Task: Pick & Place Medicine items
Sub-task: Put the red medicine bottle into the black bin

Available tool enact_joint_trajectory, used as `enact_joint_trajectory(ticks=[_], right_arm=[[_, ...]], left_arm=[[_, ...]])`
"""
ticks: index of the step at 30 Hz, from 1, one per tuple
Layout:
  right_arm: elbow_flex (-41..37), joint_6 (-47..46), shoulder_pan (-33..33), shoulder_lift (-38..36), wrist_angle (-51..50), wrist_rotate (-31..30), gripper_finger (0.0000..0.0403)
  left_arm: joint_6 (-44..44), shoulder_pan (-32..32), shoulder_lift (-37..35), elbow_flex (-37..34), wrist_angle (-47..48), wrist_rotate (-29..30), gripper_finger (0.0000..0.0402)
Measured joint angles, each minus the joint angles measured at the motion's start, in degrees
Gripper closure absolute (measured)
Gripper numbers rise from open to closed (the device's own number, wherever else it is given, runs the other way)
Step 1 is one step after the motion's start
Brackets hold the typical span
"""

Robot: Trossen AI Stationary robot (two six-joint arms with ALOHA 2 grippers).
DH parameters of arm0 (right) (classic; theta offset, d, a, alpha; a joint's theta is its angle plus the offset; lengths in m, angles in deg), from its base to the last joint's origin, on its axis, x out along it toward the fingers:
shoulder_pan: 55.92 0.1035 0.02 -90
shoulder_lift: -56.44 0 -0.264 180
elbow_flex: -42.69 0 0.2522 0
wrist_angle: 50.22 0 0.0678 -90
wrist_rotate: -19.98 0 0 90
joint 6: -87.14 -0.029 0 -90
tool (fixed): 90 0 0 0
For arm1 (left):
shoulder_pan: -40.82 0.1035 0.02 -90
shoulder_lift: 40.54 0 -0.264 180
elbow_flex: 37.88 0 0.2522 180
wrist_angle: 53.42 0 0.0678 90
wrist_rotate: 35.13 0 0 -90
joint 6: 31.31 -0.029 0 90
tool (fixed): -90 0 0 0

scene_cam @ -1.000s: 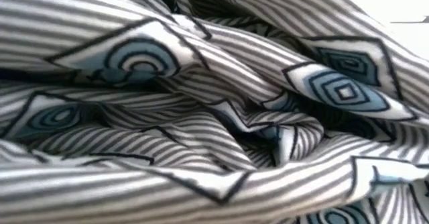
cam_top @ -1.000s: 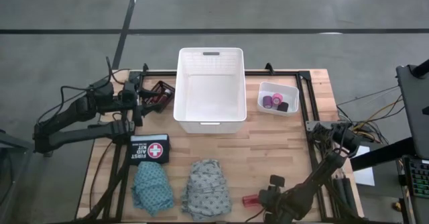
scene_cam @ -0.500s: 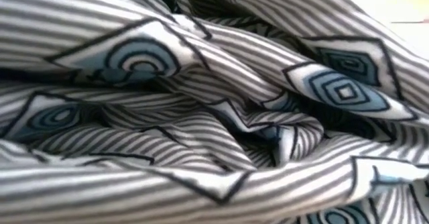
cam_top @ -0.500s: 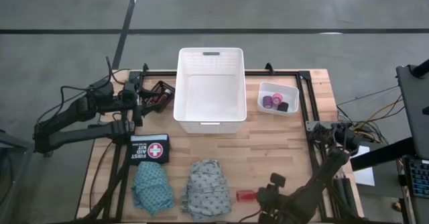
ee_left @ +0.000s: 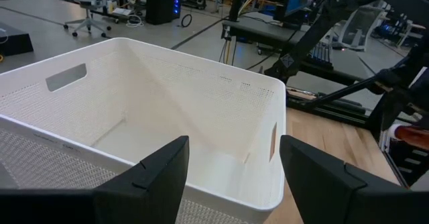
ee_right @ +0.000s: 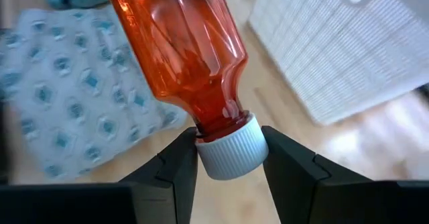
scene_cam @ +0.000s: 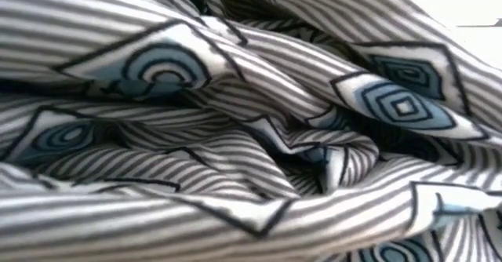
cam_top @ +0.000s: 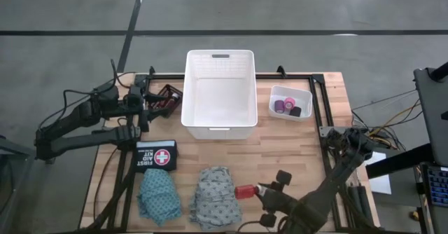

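pouch: black, says "FIRST AID KIT" in white, reads upside down from above
sign on pouch: white cross on a red circle

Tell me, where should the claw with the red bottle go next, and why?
Probably toward the white basket. The right claw is shut on the red bottle by its white cap, near the grey cloth at the table's front edge. The basket looks empty, so carrying the bottle over its rim seems the likely next small move.

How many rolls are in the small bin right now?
3: purple roll, pink roll and black roll, bunched together in the bin right of the basket.
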Motion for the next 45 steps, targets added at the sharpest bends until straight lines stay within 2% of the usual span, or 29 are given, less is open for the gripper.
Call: enact_joint_trajectory(ticks=[7,13,19,23,26,29,35,42,45], right_arm=[[-0.1,3.1,-4.3,0.0,0.0,-1.0,0.0261],[-0.1,10.4,-7.1,0.0,0.1,-0.9,0.0261],[-0.1,10.6,-9.5,0.0,0.1,-0.7,0.0261],[-0.1,10.6,-11.1,0.0,0.2,-0.6,0.0261],[-0.1,10.2,-12.2,0.0,0.4,-0.6,0.0261],[-0.1,9.9,-12.9,0.0,0.4,-0.6,0.0261],[-0.1,9.8,-14.2,0.0,0.7,-1.3,0.0261],[-0.1,12.1,-16.4,0.0,4.8,-8.6,0.0261],[-0.1,16.2,-17.8,0.0,8.0,-9.1,0.0261]], left_arm=[[0.0,0.0,0.0,0.0,0.0,0.0,0.016],[0.0,0.0,0.0,0.0,0.0,0.0,0.0162],[0.4,0.0,0.1,0.0,0.0,0.0,0.0161],[3.8,0.0,0.1,0.0,-0.7,0.0,0.0162],[14.6,0.0,0.1,0.0,-1.9,-0.3,0.0162],[25.1,0.0,0.8,0.0,0.4,-3.2,0.0162],[27.0,-0.3,5.7,0.0,1.7,-15.9,0.0162],[27.8,-1.6,13.1,0.0,0.8,-16.5,0.0162],[27.9,-1.7,14.5,0.0,-2.0,-16.5,0.0162]])
